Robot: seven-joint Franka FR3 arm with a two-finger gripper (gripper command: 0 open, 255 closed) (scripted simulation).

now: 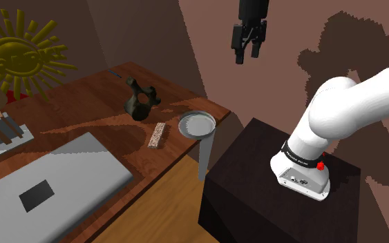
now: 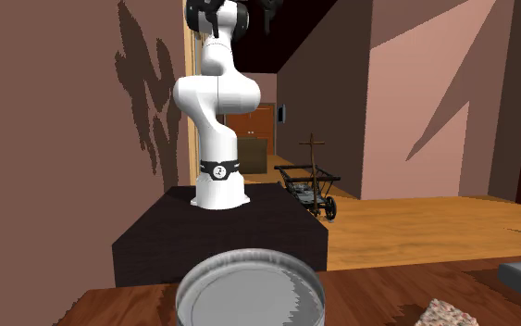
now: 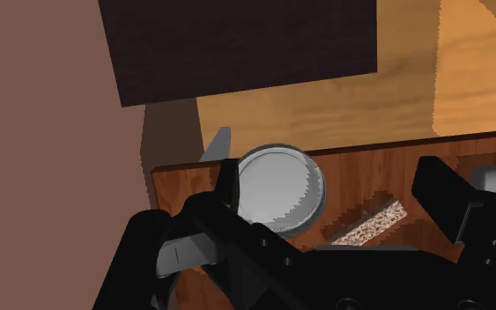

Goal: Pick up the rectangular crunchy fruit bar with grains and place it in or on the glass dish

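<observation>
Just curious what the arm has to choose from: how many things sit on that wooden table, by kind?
Speckled bar: 1
Round grey dish: 1
Dark figurine: 1
Golden sun ornament: 1
Flat grey slab: 1
Slatted tray: 1
Thin dark pen-like thing: 1
Total: 7

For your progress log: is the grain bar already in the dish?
No, the grain bar lies on the table beside the dish, not touching it.
</observation>
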